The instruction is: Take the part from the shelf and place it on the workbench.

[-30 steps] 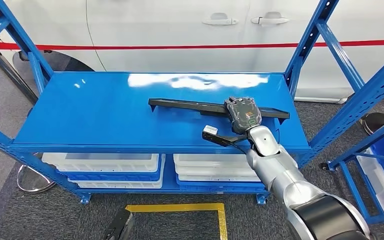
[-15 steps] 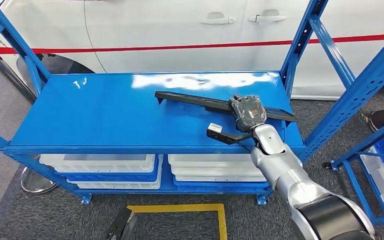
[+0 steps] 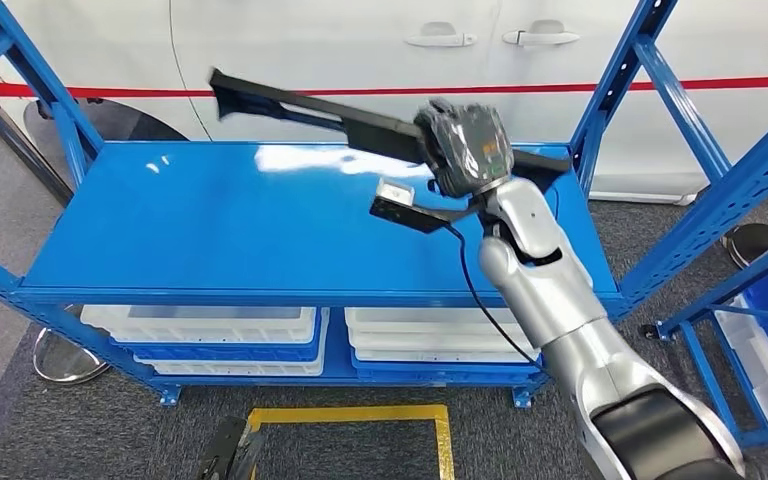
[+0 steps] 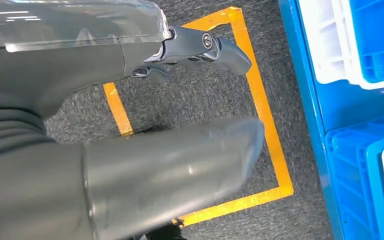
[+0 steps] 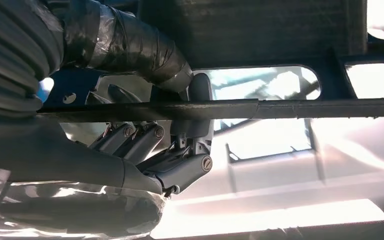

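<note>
— Head view first. Where's the long black part (image 3: 300, 108)?

— Up in the air above the blue shelf (image 3: 210, 230), touching nothing on the deck. Gripped by the right hand (image 3: 465, 148), clenched around it nearer one end than the other.

— Why off-centre like that?

— Probably the only stretch within reach from this side. Hence the tilt: long free end out toward the robot's left and higher, crossing in front of the white car (image 3: 360, 60); short end poking out past the hand by the shelf upright.

— And the height?

— Likely for clearing the deck and the uprights before carrying off to the workbench. Worth minding that long end near the post.

— Left wrist view?

— Left hand (image 4: 145, 125) hanging low over grey carpet and a yellow floor marking (image 4: 267, 130), with blue bins (image 4: 365, 165) alongside. Fingers apart, nothing in them. Kept down and out of the way, by the look of it.

— Right wrist view?

— Close up on the grasp. Dark fingers (image 5: 180, 160) hooked around a thin rail of the part (image 5: 280, 107), thumb on the opposite side, a slotted opening just beyond. Firmly wrapped, not merely pinched, which suits such a long lever.

— Stage of the task?

— Picked off the shelf, by this judgement; placing not yet done.
</note>
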{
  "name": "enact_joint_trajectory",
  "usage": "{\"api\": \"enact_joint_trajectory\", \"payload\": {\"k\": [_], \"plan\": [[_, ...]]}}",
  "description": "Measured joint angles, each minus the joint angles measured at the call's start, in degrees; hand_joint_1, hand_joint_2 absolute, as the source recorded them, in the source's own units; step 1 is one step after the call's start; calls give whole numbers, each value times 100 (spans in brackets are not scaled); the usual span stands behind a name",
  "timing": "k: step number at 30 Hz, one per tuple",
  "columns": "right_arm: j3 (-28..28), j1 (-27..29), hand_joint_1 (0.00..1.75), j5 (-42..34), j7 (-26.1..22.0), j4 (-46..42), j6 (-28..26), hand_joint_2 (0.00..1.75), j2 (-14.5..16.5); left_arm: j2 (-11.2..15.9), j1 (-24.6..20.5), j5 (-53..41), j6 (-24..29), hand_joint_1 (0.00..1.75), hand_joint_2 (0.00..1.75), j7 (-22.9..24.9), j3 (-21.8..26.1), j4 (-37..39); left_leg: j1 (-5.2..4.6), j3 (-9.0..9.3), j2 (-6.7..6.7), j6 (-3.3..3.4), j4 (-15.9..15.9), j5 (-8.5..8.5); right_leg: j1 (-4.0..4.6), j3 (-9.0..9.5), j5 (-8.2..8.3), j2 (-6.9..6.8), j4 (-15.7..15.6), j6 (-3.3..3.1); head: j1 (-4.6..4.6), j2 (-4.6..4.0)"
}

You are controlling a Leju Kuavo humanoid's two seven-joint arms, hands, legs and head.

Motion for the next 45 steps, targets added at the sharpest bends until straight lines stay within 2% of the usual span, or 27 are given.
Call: {"api": "enact_joint_trajectory", "payload": {"k": [2,3,4,6,7,9,12,14,16,17,18,19,20,21,23,24,27,29,32,33,34,35,36,38,40,43,45], "plan": [[246,-216,175,-157,114,-389,291,175,48,-11,46,10,-103,0,0,5,1,0,-3,-6,5,10,13,-8,-5,-317,-282,-3,713,23,3,0],[362,-286,175,-209,154,-538,369,175,63,-20,70,13,-133,0,0,7,1,0,-2,-2,2,10,23,-17,-8,-376,-270,-4,848,30,1,0],[463,-334,175,-242,182,-662,406,175,71,-31,88,16,-149,0,0,8,1,0,2,2,-8,5,42,-30,-11,-328,-142,-5,752,31,3,0],[619,-407,175,-315,211,-864,427,175,81,-58,113,16,-175,0,0,9,-1,0,11,1,-37,-29,112,-84,-12,18,252,-11,42,11,2,0],[680,-447,175,-375,221,-938,432,175,85,-72,122,16,-194,0,0,7,-2,0,3,-16,-48,-58,166,-114,1,183,370,-13,-311,-8,1,0],[780,-520,175,-533,242,-1040,468,175,104,-95,144,16,-246,0,0,-2,-5,0,-14,-57,-56,-117,230,-148,27,321,396,-6,-614,-61,-1,0],[868,-640,175,-833,287,-1130,613,175,131,-131,186,13,-321,0,0,-23,-16,1,-9,-74,-49,-197,262,-184,25,327,405,8,-653,-154,0,0],[916,-756,175,-998,313,-1188,706,175,166,-148,207,10,-345,0,0,-30,-21,2,5,-211,-37,-259,593,-401,-3,352,427,4,-699,-220,-3,0],[959,-847,175,-1071,334,-1239,754,175,201,-157,229,9,-353,0,0,-31,-24,2,24,-556,-27,-312,1346,-760,0,361,428,2,-707,-252,-4,0],[982,-870,175,-1088,343,-1257,769,175,212,-159,242,8,-355,0,0,-31,-25,2,31,-727,-26,-328,1693,-877,6,363,426,2,-705,-254,-4,0],[1004,-879,175,-1098,349,-1269,784,175,218,-160,255,8,-357,0,0,-31,-25,1,33,-822,-25,-332,1866,-889,12,367,422,2,-701,-257,-4,0],[1022,-883,175,-1105,353,-1280,797,175,222,-161,265,8,-359,0,0,-31,-26,1,33,-807,-25,-325,1807,-786,17,372,417,3,-697,-256,-4,0],[1037,-885,175,-1109,354,-1295,804,175,225,-161,270,8,-361,0,0,-31,-27,1,32,-680,-25,-306,1519,-591,22,383,411,5,-693,-253,-5,0],[1044,-891,175,-1113,358,-1312,807,175,229,-161,272,9,-361,0,0,-31,-27,0,29,-482,-25,-275,1084,-371,27,395,403,6,-692,-247,-4,0],[1052,-918,175,-1145,364,-1339,807,175,234,-159,267,14,-367,0,0,-31,-28,0,-3,-153,-28,-205,392,-126,42,398,398,7,-694,-212,-4,0],[1057,-927,175,-1184,366,-1347,813,175,235,-158,269,21,-372,0,0,-31,-28,0,-21,-86,-32,-179,236,-101,44,393,402,7,-700,-185,-4,0],[1089,-931,175,-1407,358,-1400,829,175,246,-157,289,79,-403,0,0,-52,-28,0,-24,-62,-31,-110,154,-81,41,393,411,5,-727,-85,-4,0],[1111,-941,175,-1573,331,-1456,826,175,254,-157,289,133,-436,0,0,-98,-28,0,6,-23,-21,-38,78,-36,45,296,239,0,-490,-41,-2,0],[1177,-905,175,-1760,274,-1490,821,175,254,-150,292,207,-462,0,131,-170,-27,-1,9,-12,-18,5,59,-24,41,-215,-263,-2,563,-6,-1,0],[1208,-873,175,-1808,257,-1492,819,175,254,-144,297,227,-469,0,175,-193,-26,-1,6,-13,-18,9,66,-29,40,-351,-317,-2,813,2,0,0],[1238,-846,175,-1848,235,-1492,817,175,253,-138,300,240,-477,0,175,-219,-26,-2,5,-13,-20,9,77,-36,40,-393,-261,-3,861,4,0,0],[1270,-827,175,-1878,217,-1497,814,175,254,-132,301,245,-483,0,175,-245,-26,-4,4,-13,-24,4,98,-49,40,-319,-100,-4,680,-2,0,0],[1306,-818,175,-1897,204,-1511,808,175,255,-128,301,235,-477,0,175,-272,-28,-8,5,-13,-28,-6,124,-69,39,-149,126,-5,315,-13,1,0],[1383,-813,175,-1912,192,-1550,788,175,260,-126,299,182,-429,0,175,-309,-49,-17,-7,-36,-33,-47,193,-115,50,191,407,-8,-405,-61,-1,0],[1464,-786,175,-1913,191,-1582,757,175,269,-122,298,95,-348,0,175,-327,-104,-21,-22,-69,-32,-104,225,-134,74,291,436,-3,-651,-113,-2,0],[1554,-727,175,-1913,193,-1609,719,175,275,-117,304,-5,-253,0,175,-321,-192,-22,-20,-74,-29,-185,231,-150,76,293,467,6,-683,-193,-3,0],[1605,-704,175,-1911,193,-1641,701,175,281,-117,317,-45,-210,0,175,-299,-243,-23,-9,-205,-24,-247,531,-354,45,315,488,-3,-722,-244,-5,0]]}}
